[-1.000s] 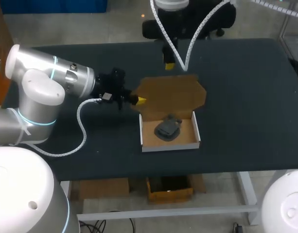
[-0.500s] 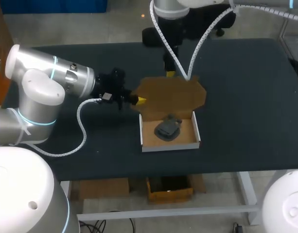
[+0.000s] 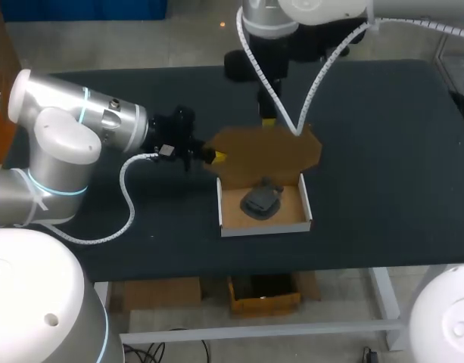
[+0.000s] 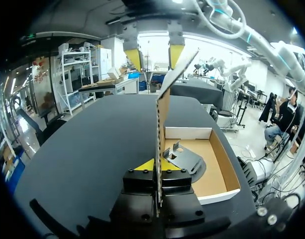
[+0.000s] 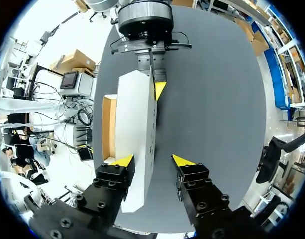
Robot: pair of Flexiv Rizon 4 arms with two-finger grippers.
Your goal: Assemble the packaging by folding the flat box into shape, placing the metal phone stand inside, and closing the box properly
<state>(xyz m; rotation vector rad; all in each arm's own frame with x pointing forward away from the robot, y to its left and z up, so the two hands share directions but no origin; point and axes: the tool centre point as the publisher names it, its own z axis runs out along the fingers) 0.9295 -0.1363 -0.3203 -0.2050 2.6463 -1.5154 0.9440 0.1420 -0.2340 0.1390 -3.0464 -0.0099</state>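
Observation:
The cardboard box tray (image 3: 229, 210) lies open near the table's middle, and the dark metal phone stand (image 3: 260, 200) rests inside it. Its brown lid (image 3: 266, 147) stands raised behind the tray. My left gripper (image 3: 218, 156) is shut on the lid's left edge; in the left wrist view the lid (image 4: 162, 104) runs edge-on out of the gripper (image 4: 158, 166), with the stand (image 4: 184, 157) and tray (image 4: 217, 164) beside it. My right gripper (image 3: 268, 117) is at the lid's far edge. In the right wrist view it (image 5: 153, 160) is open and straddles the white-faced lid (image 5: 137, 129), which lies close to one finger (image 5: 123, 160).
The dark table (image 3: 383, 151) stretches wide to the right of the box with only a narrow strip in front of it. My left arm's white body (image 3: 65, 136) and its cable (image 3: 129, 204) take up the table's left side.
My right gripper has come down from behind toward the lid's far edge and now straddles it. The left gripper has kept its hold and has not moved.

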